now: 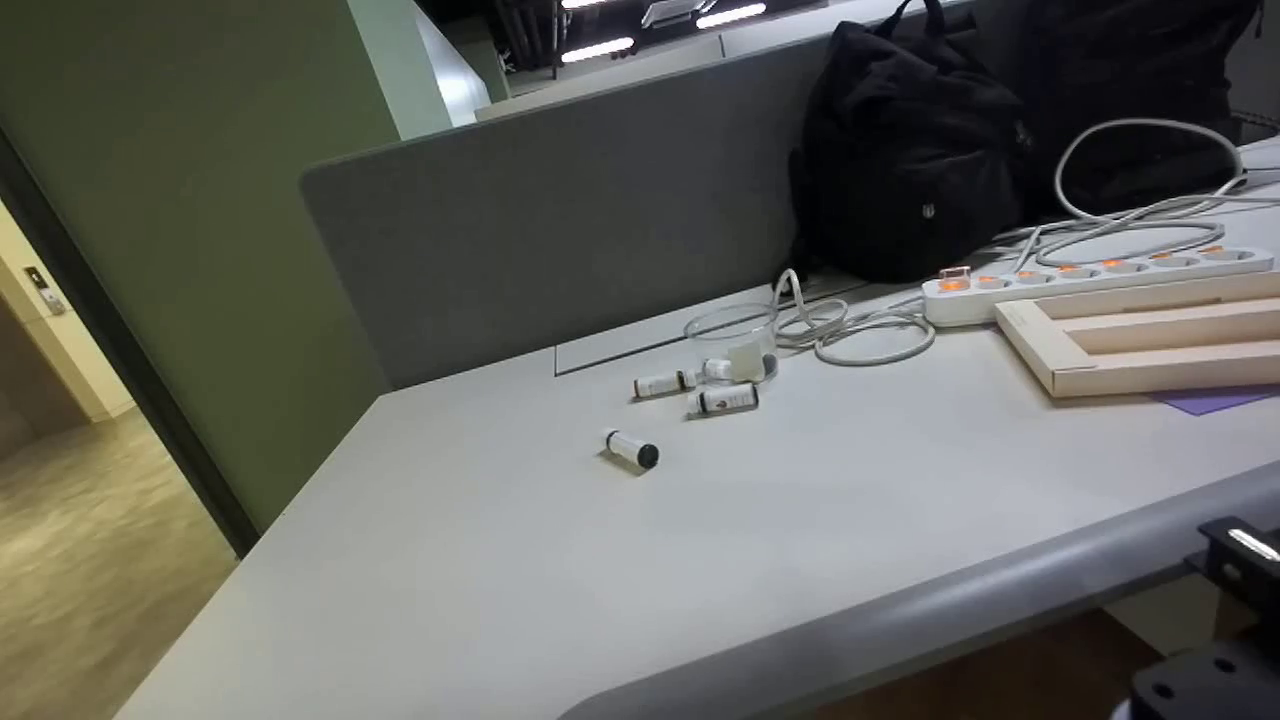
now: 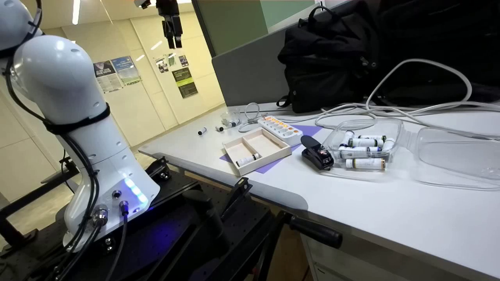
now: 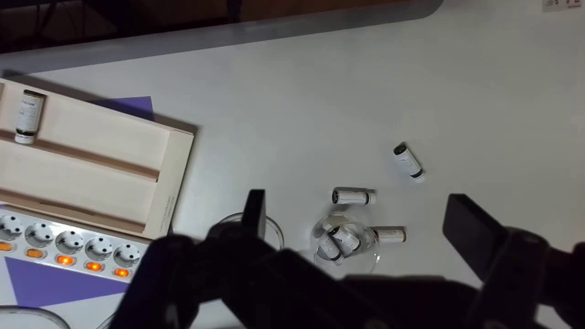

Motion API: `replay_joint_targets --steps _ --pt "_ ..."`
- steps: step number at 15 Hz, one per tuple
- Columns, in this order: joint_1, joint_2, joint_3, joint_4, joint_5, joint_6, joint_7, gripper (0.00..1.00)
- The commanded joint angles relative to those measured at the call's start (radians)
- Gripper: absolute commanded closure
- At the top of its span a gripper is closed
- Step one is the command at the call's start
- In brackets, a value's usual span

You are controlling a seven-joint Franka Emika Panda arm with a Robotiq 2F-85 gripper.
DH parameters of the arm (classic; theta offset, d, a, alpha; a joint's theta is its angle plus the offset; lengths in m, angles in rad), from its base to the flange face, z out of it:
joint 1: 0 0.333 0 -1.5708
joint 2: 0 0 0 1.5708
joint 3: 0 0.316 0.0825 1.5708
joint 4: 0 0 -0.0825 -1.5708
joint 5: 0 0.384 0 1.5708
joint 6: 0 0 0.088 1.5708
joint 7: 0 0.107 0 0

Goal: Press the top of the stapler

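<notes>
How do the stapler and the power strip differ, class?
The stapler is black, while the power strip is white with orange switches. The stapler is compact; the power strip is longer. The stapler's top slants up from its base; the power strip carries a row of sockets. Both sit near the wooden tray.

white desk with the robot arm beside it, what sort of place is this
Most likely an office or lab: a grey divider stands along the white desk, a robot arm is set up beside it, and posters hang in the background.
</notes>
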Motion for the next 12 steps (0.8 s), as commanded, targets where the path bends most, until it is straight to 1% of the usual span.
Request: replay_joint_targets --steps 1,3,4,6,8,10,11,12 --pt "0.002 0.001 -0.002 0.002 -0.001 -0.003 0.001 0.0" --pt "-0.027 -0.016 -0.026 -0.051 -0.044 0.023 -0.019 0.0" --pt "-0.043 -0.028 -0.035 -0.08 -0.079 0.04 -0.018 0.0" --pt "-0.077 -0.046 -0.064 -0.134 -0.164 0.083 -0.059 0.0" --pt "-0.119 -0.066 -0.1 -0.198 -0.249 0.164 -0.09 0.0" --pt "-0.172 -0.093 -0.139 -0.263 -0.336 0.265 -0.089 0.0" --pt "-0.2 -0.111 -0.162 -0.29 -0.364 0.315 -0.078 0.0" --pt "-0.227 -0.138 -0.203 -0.314 -0.345 0.344 -0.093 0.0"
